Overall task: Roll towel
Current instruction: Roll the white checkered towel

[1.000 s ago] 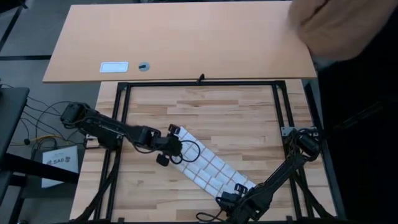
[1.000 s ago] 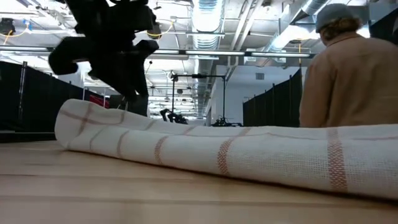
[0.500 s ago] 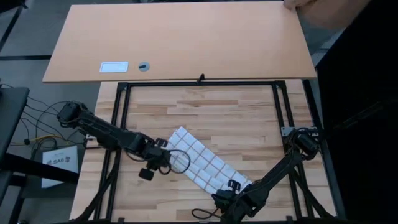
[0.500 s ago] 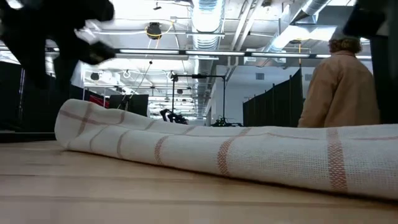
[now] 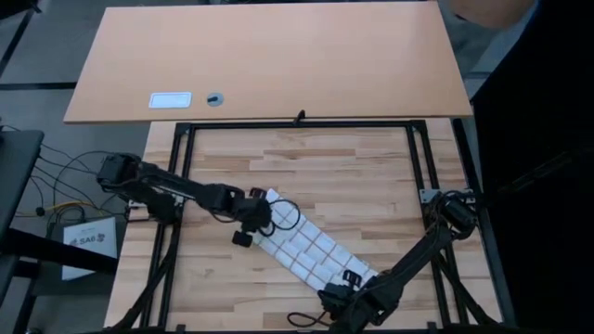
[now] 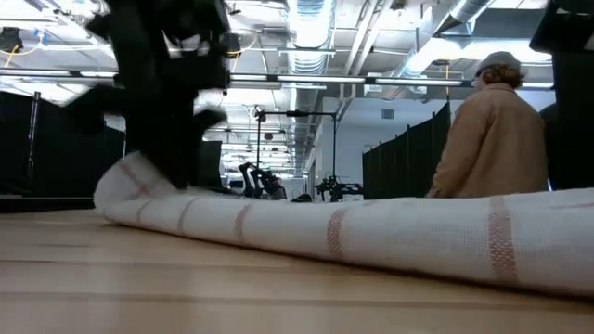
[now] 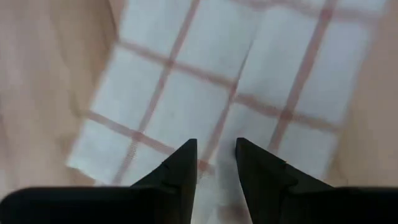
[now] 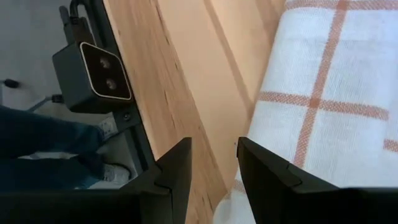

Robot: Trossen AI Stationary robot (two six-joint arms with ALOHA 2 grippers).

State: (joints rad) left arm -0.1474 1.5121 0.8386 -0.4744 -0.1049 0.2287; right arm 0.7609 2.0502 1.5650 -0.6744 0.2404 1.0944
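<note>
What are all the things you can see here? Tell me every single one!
towel: one, white with reddish-brown lines, lying in a long diagonal strip on the wooden table.
wooden table: one, light striped wood, inside a black frame.
tan board: one, plain tan, beyond the table.
white label: one, on the tan board.
small camera box: one, dark, at the table's edge.
person: one, tan coat, standing in the room behind the table.
left end effector: black, fingers slightly apart over the towel's far end.
right end effector: black, fingers apart at the towel's near end.
</note>
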